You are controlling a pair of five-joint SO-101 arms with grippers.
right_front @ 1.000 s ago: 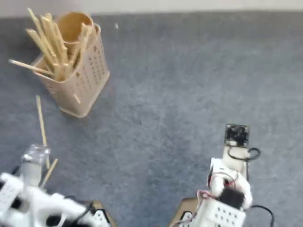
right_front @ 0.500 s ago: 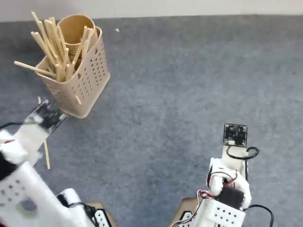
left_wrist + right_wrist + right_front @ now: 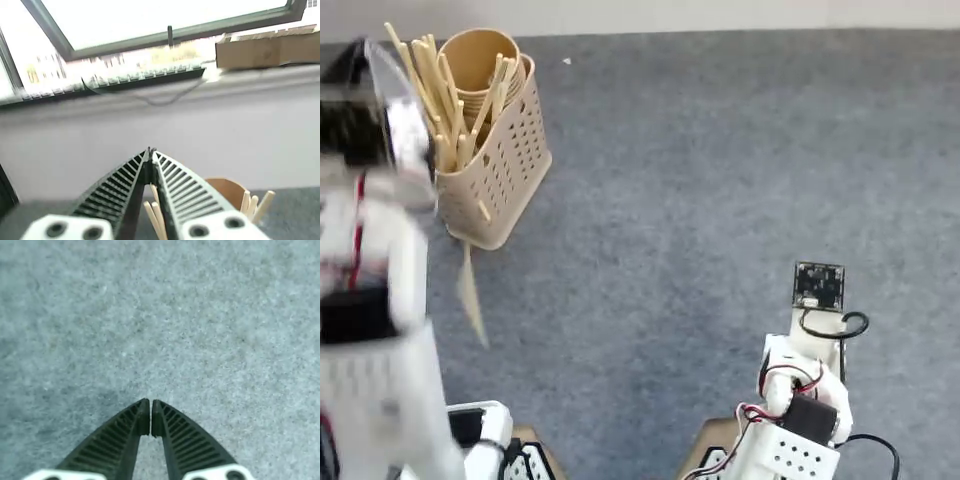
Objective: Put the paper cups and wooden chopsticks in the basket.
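Observation:
A beige perforated basket (image 3: 510, 165) stands tilted at the far left of the grey carpet. It holds a paper cup (image 3: 478, 55) and several wooden chopsticks (image 3: 445, 95). My left arm (image 3: 370, 260) is raised high beside the basket. My left gripper (image 3: 151, 151) is shut, with a tan chopstick (image 3: 156, 215) showing between its jaws. Past it are the cup (image 3: 225, 192) and stick ends (image 3: 255, 202). A blurred chopstick (image 3: 472, 295) slants in front of the basket. My right gripper (image 3: 150, 402) is shut on nothing, low over bare carpet.
My right arm (image 3: 805, 380) rests at the near right edge. Grey carpet (image 3: 720, 160) spreads open across the middle and right. A pale wall and a window sill (image 3: 200, 75) lie behind the basket.
My left arm has swung up from the near left floor to beside the basket. The chopstick that lay left of the basket is now hidden by that arm. The right arm stayed still.

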